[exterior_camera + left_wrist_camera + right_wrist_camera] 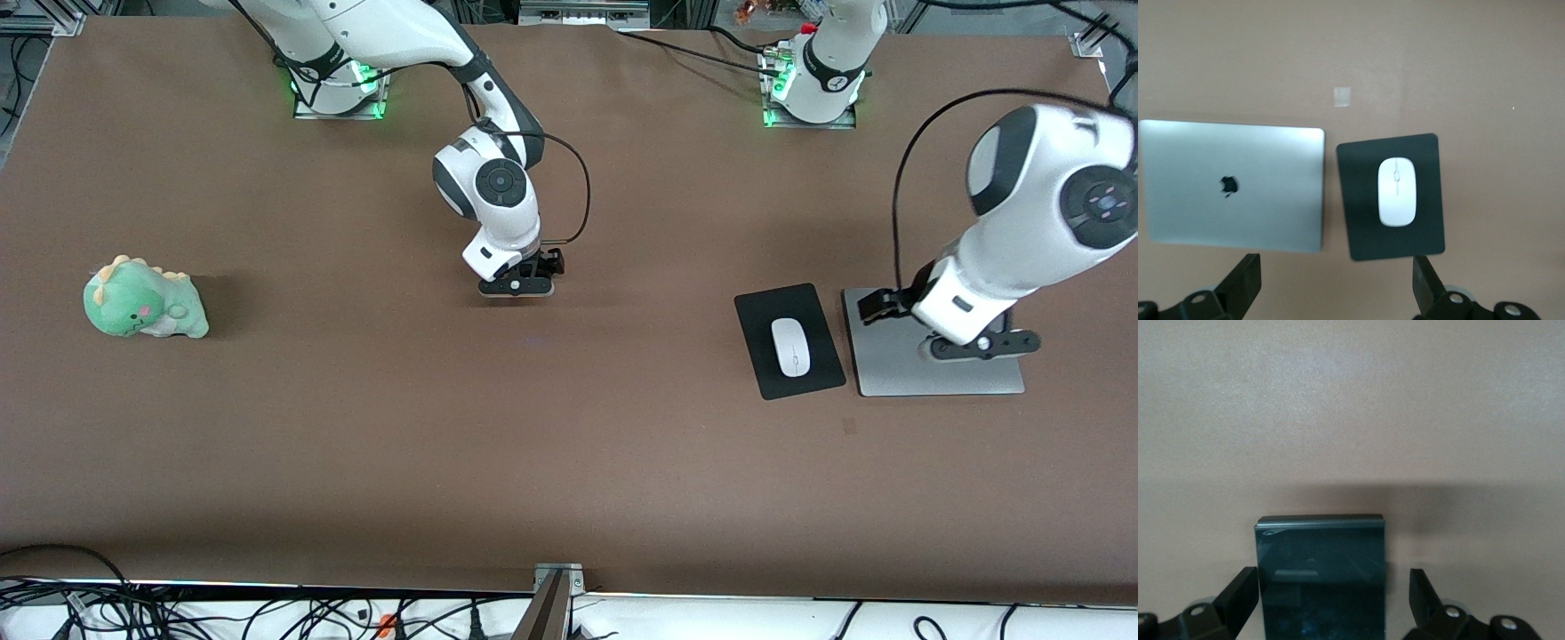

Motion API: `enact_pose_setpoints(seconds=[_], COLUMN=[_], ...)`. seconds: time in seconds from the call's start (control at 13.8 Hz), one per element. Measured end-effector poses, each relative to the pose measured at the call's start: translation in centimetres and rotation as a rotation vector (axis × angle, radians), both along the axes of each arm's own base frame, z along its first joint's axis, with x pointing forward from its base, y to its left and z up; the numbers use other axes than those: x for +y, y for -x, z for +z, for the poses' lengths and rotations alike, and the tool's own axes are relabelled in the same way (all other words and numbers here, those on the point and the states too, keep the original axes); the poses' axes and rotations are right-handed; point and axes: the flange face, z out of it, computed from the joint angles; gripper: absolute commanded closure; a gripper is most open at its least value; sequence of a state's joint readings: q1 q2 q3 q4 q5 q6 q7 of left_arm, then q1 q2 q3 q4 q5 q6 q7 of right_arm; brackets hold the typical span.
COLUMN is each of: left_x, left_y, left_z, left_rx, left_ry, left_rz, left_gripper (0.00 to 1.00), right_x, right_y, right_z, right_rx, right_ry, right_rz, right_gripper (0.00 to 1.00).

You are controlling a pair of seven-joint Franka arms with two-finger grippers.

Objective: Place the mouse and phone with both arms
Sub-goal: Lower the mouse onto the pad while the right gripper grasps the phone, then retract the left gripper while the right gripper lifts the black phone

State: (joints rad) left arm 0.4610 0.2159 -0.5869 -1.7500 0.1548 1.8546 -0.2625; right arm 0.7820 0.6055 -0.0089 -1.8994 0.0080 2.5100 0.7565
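The white mouse (790,346) lies on a black mouse pad (765,311) toward the left arm's end of the table. It also shows in the left wrist view (1397,191). My left gripper (982,347) hangs over the grey laptop (889,369), open and empty (1336,265). My right gripper (516,289) is low over the middle of the table. In the right wrist view the black phone (1321,560) lies between its open fingers (1332,579), one finger (1238,590) close to its edge, the other apart. The phone is hidden under the gripper in the front view.
A green dinosaur plush (142,300) sits toward the right arm's end of the table. The closed laptop (1231,193) lies beside the mouse pad (1358,200). A small pale tape mark (1342,97) is on the table close to them.
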Motion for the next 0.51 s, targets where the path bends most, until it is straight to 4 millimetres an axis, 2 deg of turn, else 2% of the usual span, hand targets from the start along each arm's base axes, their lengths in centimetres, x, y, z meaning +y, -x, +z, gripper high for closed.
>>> enact_pose_setpoints(seconds=[0.15, 0.36, 0.51], left_x=[0.8, 0.9, 0.7], left_y=[1.1, 1.7, 1.8], left_z=[4.1, 9.8, 11.6], left_rx=[0.007, -0.014, -0.032], left_ry=[-0.013, -0.028, -0.011], left_rz=[-0.01, -0.012, -0.018], left_gripper=[0.0, 0.0, 0.0], right_x=[0.4, 0.6, 0.7], right_y=[0.5, 0.8, 0.8], right_z=[-0.4, -1.5, -1.7], right_rx=[-0.005, -0.012, -0.017], right_ry=[0.004, 0.004, 0.005], right_rz=[-0.001, 0.002, 0.002], right_gripper=[0.0, 0.02, 0.18])
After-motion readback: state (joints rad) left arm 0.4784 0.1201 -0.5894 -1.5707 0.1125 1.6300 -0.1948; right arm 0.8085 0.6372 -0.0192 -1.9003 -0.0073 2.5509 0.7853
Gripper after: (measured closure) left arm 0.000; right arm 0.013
